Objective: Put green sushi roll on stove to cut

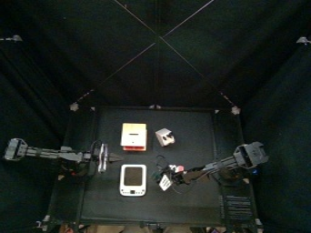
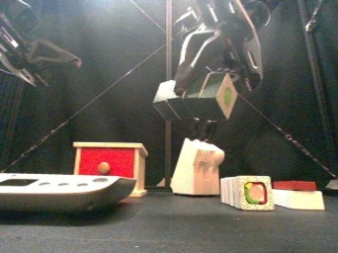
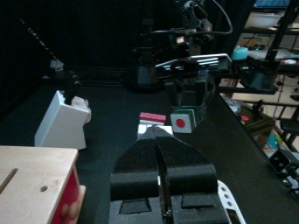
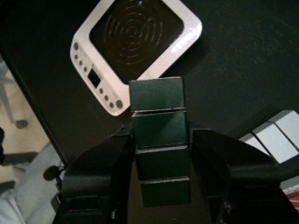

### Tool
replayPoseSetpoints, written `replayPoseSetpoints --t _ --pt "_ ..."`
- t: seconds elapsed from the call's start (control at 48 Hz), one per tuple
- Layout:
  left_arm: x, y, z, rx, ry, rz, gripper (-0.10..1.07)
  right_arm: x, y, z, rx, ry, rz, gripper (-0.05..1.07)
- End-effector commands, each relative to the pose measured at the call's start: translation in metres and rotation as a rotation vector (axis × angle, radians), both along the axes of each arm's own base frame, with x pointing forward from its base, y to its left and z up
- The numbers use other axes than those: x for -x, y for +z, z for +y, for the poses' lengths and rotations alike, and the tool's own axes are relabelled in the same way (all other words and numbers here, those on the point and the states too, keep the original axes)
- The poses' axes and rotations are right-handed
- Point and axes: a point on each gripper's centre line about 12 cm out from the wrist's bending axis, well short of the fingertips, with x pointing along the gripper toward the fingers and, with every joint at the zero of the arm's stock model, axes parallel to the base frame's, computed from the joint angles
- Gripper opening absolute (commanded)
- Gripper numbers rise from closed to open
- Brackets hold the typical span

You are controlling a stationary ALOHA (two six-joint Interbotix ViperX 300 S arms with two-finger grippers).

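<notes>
I have the right hand (image 2: 205,94) clamped on the dark green, square-sided toy sushi roll (image 2: 201,96), hanging high in the frame's upper middle in the front view, clear of the black bench (image 2: 169,222). In the right wrist view the flat white rounded stove with its dark grey panel (image 4: 138,44) lies at upper centre, beyond the roll's tip. The roll looks rigid, light and segmented, so I'd grip its flat sides mid-length. The left hand (image 3: 163,162) rests pinched closed, holding nothing, at the top view's lower left.
</notes>
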Motion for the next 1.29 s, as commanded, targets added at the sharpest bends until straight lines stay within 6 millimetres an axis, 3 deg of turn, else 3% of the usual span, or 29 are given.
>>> replayPoseSetpoints --t 0.0,0.146,0.333,0.604,0.854,1.271 --pt "0.001 0.005 0.002 0.013 0.014 -0.025 -0.02 -0.012 0.012 -0.006 -0.079 -0.082 -0.037 0.56" --pt "0.003 0.006 0.005 0.022 0.03 -0.033 -0.02 -0.024 0.009 -0.01 -0.161 -0.219 -0.039 0.56" --pt "0.003 0.005 0.007 0.021 0.04 -0.031 -0.02 -0.036 0.012 -0.018 -0.144 -0.41 -0.039 0.57" --pt "0.003 0.003 0.008 0.02 0.044 -0.022 -0.02 -0.053 0.006 -0.004 -0.156 -0.63 -0.132 0.57" --pt "0.004 0.003 0.01 0.02 0.056 -0.019 -0.02 -0.068 -0.016 0.004 -0.228 -0.688 -0.177 0.57" --pt "0.004 0.001 0.01 0.024 0.059 -0.015 -0.02 -0.091 -0.026 0.009 -0.255 -0.692 -0.194 0.57"
